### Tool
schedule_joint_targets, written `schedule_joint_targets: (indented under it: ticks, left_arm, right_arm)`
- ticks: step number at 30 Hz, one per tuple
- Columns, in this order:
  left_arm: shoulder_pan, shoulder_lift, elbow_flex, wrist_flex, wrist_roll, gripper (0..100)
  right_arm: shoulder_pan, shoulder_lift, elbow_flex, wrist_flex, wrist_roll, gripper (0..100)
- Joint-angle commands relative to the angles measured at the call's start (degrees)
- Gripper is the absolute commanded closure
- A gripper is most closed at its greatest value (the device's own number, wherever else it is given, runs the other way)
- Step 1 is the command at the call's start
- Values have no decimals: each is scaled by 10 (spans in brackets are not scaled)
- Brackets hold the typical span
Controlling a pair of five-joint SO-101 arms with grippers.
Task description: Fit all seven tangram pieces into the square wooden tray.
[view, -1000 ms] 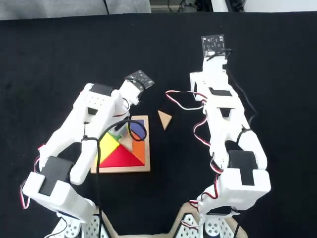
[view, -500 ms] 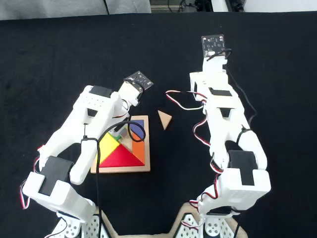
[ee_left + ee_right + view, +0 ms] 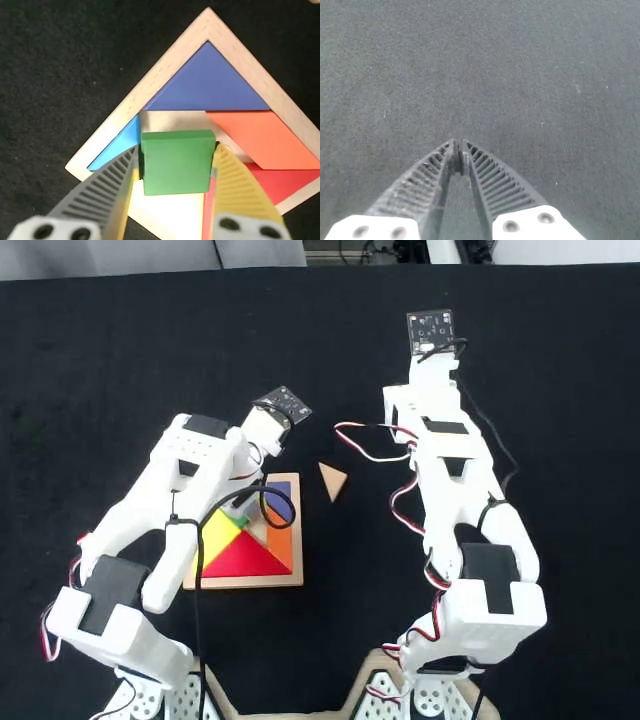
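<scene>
Left gripper: opened around the green square, a finger at each of two opposite edges, above the far part of the tray.
Green square: over a bare wooden gap, bordered by the blue triangle, the orange piece and the light-blue piece; whether it rests on the tray floor cannot be told.
Tray: flat on the black tabletop, left of its middle, partly under the left arm.
Seated pieces: blue triangle in the far right corner of the tray; orange piece along its right edge; red triangle along its near edge; yellow triangle on its left side; light-blue piece against the rim next to the blue triangle.
Plain triangle: on the tabletop near the tray's far right corner, apart from it, between the two arms.
Right gripper: fingers pressed together, grasping nothing, over bare tabletop right of the middle, toward the far edge.
</scene>
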Motion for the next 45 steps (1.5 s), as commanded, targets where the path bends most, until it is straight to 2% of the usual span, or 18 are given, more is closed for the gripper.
schedule_joint_targets:
  ticks: [1,5,11,25,31,33,45]
  left_arm:
    - [-7,-29,-3,-6,-5,781]
    - [-4,-29,-2,-6,-5,773]
    - [-14,-29,-8,-7,-6,659]
    - [-36,-36,35,-24,-76,658]
    - [-49,-33,77,-136,-76,658]
    - [-50,-36,81,-152,-75,658]
    - [-59,-36,65,-151,-77,658]
  right_arm:
    - [9,-2,-31,-11,-1,988]
    - [7,-2,-31,-11,0,988]
    - [8,-1,-31,-11,1,988]
    - [6,-2,-31,-11,1,988]
    - [5,-2,-31,-11,1,988]
    - [5,-2,-31,-11,1,988]
    - [5,-2,-31,-10,1,988]
